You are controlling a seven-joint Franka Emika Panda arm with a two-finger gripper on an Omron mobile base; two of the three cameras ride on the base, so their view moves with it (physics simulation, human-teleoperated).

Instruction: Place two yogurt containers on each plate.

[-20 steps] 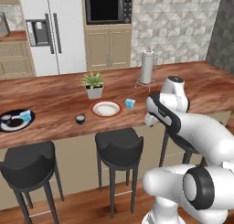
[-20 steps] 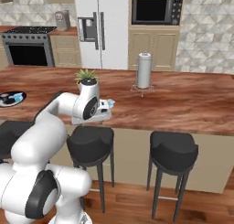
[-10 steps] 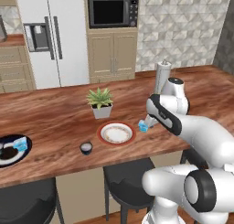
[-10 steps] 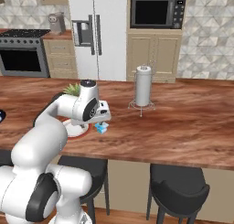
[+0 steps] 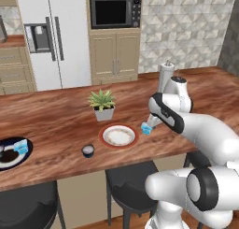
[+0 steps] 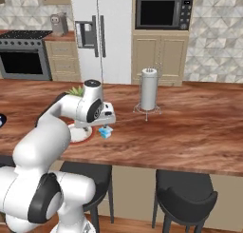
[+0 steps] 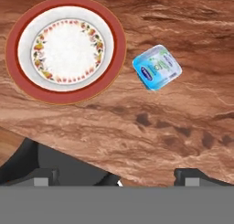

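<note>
The red-rimmed plate (image 7: 66, 49) with its cream centre lies bare on the wooden counter. Just to its right sits a light blue squarish yogurt container (image 7: 156, 66). My gripper (image 7: 119, 175) hangs above the counter edge close to this cup, open, with nothing between its fingers. From the left base camera, the gripper (image 5: 150, 122) hovers beside the same cup (image 5: 146, 128), right of the red plate (image 5: 119, 136). A dark round yogurt container (image 5: 87, 151) stands on the counter left of that plate. The dark navy plate (image 5: 11, 161) at far left carries another light blue cup (image 5: 21, 148).
A potted plant (image 5: 103, 105) stands behind the red plate. A paper towel holder (image 6: 148, 89) rises at the counter's back. Dark stools (image 6: 185, 189) stand under the counter's front edge. Fridge, cabinets and microwave line the back wall.
The whole picture has shifted as the base drove closer. The open gripper now hangs near the light blue cup beside the red plate.
</note>
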